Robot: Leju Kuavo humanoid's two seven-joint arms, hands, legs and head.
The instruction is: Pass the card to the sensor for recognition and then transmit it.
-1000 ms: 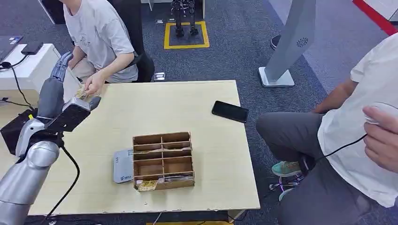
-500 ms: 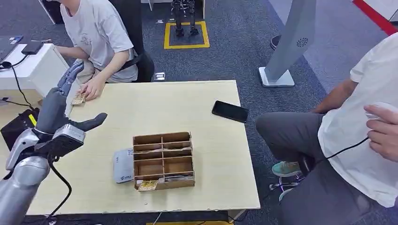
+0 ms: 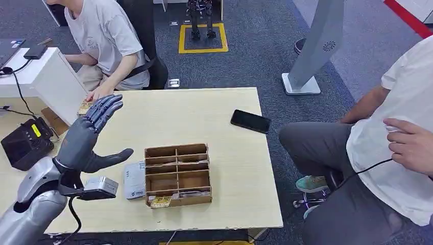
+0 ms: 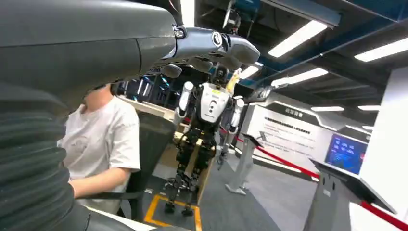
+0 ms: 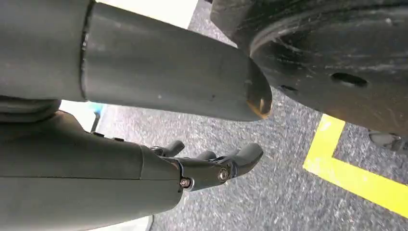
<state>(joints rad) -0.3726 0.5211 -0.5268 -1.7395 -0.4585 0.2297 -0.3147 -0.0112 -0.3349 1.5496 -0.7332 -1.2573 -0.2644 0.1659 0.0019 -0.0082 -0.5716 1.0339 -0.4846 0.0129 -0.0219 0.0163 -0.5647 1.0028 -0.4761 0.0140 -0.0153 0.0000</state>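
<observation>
The robot's dark grey left hand (image 3: 88,137), fingers spread and holding nothing, should lower toward the small tan card (image 3: 160,202) in the compartmented wooden tray (image 3: 177,174) beside it.

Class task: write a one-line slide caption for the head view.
Robot's left hand raised open above the table, beside the wooden card tray.

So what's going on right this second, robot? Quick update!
Left hand open, raised over table, holding nothing. Right hand empty, hanging by the floor. Card under a person's hand at far corner. Nothing blocking the sensor.
</observation>
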